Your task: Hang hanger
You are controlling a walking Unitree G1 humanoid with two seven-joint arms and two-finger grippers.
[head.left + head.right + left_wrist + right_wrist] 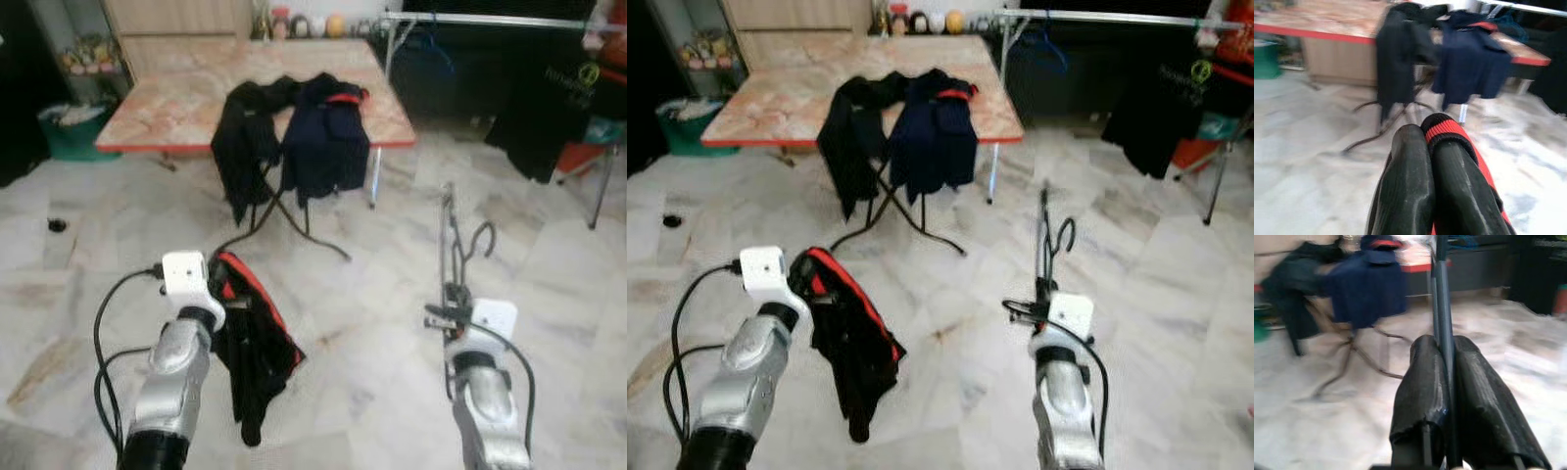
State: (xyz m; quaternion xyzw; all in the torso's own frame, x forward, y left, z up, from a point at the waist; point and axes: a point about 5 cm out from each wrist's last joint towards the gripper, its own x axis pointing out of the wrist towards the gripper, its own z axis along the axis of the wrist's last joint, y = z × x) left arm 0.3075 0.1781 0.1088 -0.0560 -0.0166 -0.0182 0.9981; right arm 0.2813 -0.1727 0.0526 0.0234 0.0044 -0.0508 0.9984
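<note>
The right tool (449, 315) is clamped on a dark metal hanger (453, 245), its two black fingers (1422, 396) pressed together on the thin bar, which stands up and away from the tool with its hook (480, 238) curling out just beside the upper part. The left tool (223, 284) is closed on a black garment with red trim (257, 357), the cloth drooping below it toward the marble floor (372, 323). This looks like the carrying step — hanger and garment both in hand, nothing hung yet. The clothes rail (490, 20) runs well ahead of the right tool and off to its right, but the garment has still to go on the hanger before the hook goes over it. Far ahead of the left tool, beside the tabletop (186, 93), a green bin (69, 132) holds pale stuff I cannot make out.
</note>
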